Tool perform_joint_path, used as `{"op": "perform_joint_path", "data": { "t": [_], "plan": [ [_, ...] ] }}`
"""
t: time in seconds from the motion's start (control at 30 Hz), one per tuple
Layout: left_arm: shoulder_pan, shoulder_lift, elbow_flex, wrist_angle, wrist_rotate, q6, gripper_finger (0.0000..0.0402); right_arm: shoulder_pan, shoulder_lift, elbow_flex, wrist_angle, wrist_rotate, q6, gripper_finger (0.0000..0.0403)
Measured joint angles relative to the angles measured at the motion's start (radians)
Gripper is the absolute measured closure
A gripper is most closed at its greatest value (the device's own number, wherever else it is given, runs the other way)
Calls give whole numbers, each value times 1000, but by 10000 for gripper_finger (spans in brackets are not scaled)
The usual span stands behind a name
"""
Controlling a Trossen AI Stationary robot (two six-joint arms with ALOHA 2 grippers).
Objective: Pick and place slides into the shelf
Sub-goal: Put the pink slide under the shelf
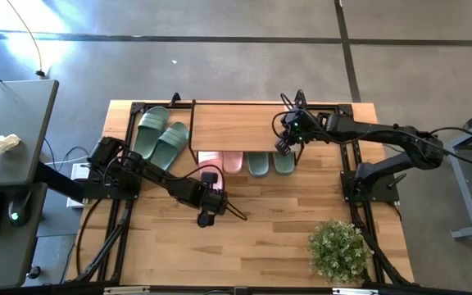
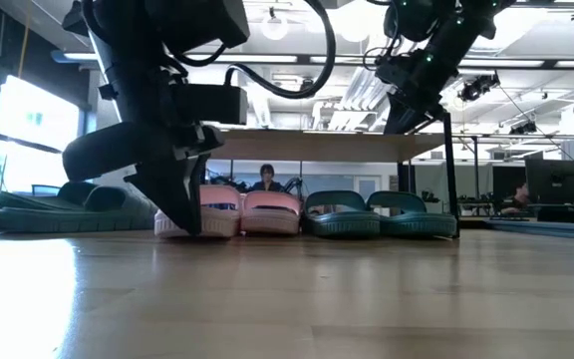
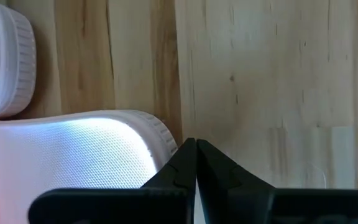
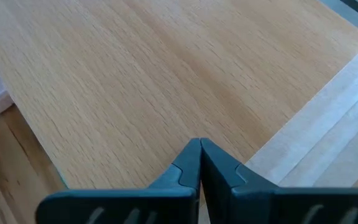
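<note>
The shelf point(image 1: 236, 125) stands at the table's far side, its light plank top on a black frame. Under it sit the pink pair point(image 1: 220, 161) point(image 2: 239, 212) and a green pair point(image 1: 270, 164) point(image 2: 379, 215), soles on the table, heels sticking out toward the near edge. The second green pair point(image 1: 161, 138) lies on the table left of the shelf. My left gripper point(image 1: 211, 174) point(image 3: 196, 146) is shut, low at the heel of a pink slide point(image 3: 73, 152). My right gripper point(image 1: 285, 147) point(image 4: 199, 146) is shut over the shelf's plank top point(image 4: 166, 74), near its front edge. My left gripper points its shut fingers down beside the heel rim point(image 3: 166, 140) of a pink slide that rests flat on the table. I cannot tell whether the fingers touch it.
A potted plant point(image 1: 337, 248) stands at the table's near right corner. A grey side table point(image 1: 11, 164) with a keyboard and crumpled paper stands beyond the left edge. Bare wood lies between the shelf and the near edge. A person point(image 2: 265, 178) sits far behind the shelf.
</note>
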Motion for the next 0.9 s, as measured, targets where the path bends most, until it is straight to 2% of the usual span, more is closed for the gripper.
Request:
{"op": "perform_joint_path", "data": {
  "t": [0.37, 0.67, 0.9],
  "plan": [
    [10, 0, 0, -6, -61, 3, 400, 0, 0, -4, 10, -7, -11, 403],
    [103, 0, 0, -11, -65, 20, 399, 0, 0, -5, 10, -7, -11, 403],
    [138, 0, 0, -17, -27, 65, 399, 0, 0, -5, 10, -7, -11, 403]
  ]
}}
